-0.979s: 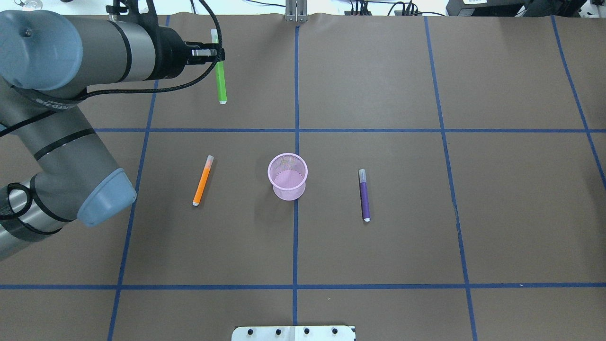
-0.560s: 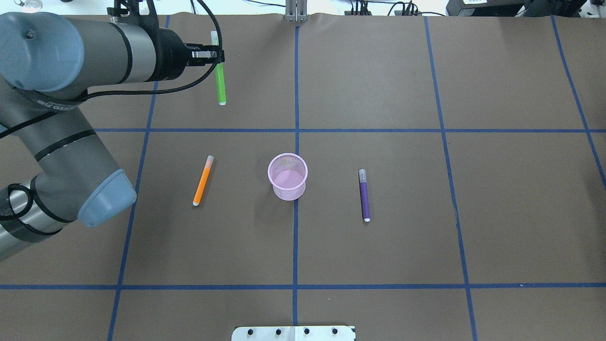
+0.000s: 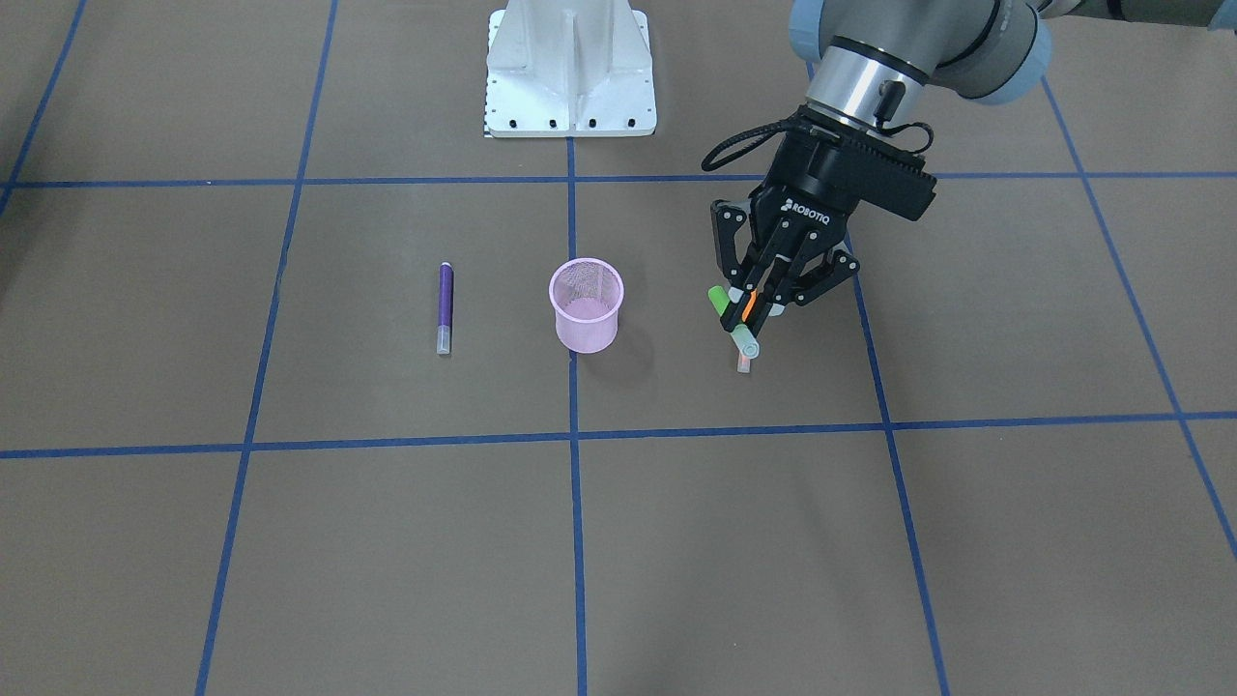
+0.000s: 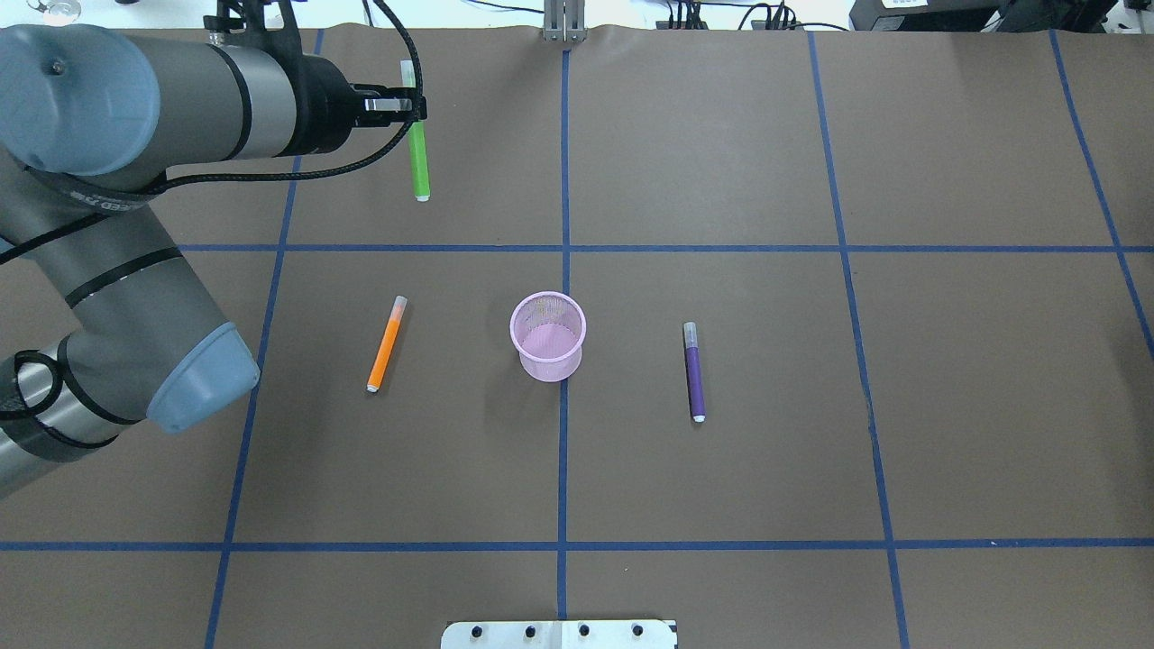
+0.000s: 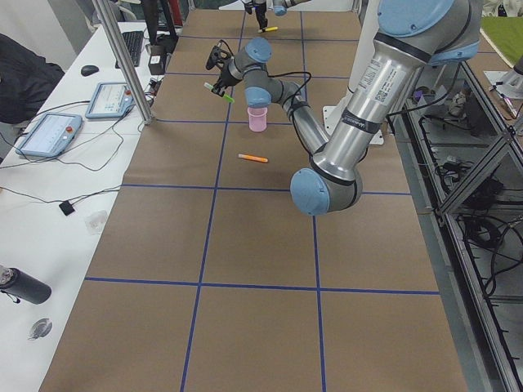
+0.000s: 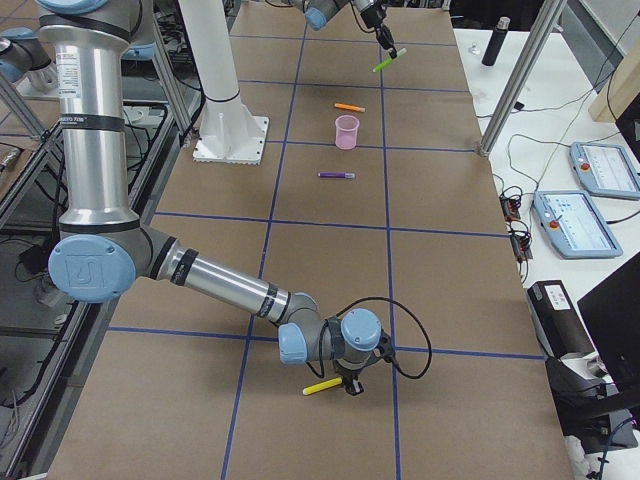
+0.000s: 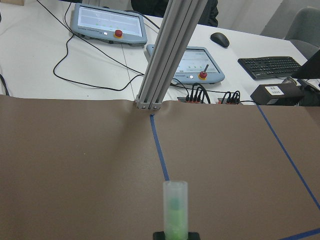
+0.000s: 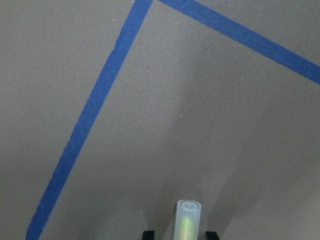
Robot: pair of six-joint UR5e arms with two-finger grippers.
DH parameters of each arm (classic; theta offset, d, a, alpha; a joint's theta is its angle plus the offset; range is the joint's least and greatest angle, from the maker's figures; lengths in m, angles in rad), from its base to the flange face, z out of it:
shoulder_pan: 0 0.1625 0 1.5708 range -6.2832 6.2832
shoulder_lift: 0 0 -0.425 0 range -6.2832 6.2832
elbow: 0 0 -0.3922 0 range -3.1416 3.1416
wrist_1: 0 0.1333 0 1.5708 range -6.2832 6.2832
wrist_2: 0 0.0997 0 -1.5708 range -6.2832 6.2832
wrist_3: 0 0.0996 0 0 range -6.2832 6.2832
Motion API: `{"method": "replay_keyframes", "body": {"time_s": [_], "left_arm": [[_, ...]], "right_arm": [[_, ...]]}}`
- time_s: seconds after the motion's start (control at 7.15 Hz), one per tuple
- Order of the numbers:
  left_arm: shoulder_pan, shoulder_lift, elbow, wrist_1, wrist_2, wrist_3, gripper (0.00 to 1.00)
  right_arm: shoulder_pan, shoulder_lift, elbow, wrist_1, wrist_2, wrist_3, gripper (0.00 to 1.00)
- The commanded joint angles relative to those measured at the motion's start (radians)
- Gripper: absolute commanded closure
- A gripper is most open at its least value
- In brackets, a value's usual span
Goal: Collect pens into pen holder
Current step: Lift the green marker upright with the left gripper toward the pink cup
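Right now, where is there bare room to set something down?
Bare: right of the purple pen, and the row nearest the robot's base. Crowded: around the orange pen, pen holder, and left gripper holding the green pen.

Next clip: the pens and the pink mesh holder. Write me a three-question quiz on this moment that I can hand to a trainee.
1. True or false: the pen holder already has a pen in it.
2. The left gripper holds: A. nothing; B. the green pen; C. a loose cap only.
3. In the overhead view, which pen lies flat on the table to the right of the pen holder?

Key
1. False: the cup stands upright and empty.
2. B: the pen is clamped and lifted off the table.
3. The purple pen.
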Motion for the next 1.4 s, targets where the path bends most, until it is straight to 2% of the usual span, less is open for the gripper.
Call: {"method": "replay_keyframes", "body": {"time_s": [0.0,0.28,0.56,0.7,0.98,1.26], "left_arm": [[0.0,0.0,0.0,0.0,0.0,0.0,1.0],[0.0,0.002,0.0,0.0,0.0,0.005,1.0],[0.018,0.009,-0.003,-0.041,0.005,0.052,1.0],[0.059,0.006,-0.005,-0.089,0.058,0.052,1.0],[0.261,-0.003,-0.002,-0.129,0.261,0.052,1.0],[0.363,-0.006,0.038,-0.149,0.352,0.048,1.0]], "right_arm": [[0.0,0.0,0.001,0.0,-0.005,-0.016,1.0],[0.003,0.025,0.016,-0.009,0.019,-0.01,1.0],[0.049,0.073,0.067,-0.009,0.144,0.013,1.0],[0.058,0.078,0.131,-0.011,0.16,0.031,1.0],[0.061,0.078,0.264,0.0,0.208,0.231,1.0],[0.061,0.078,0.364,0.009,0.203,0.385,1.0]]}}
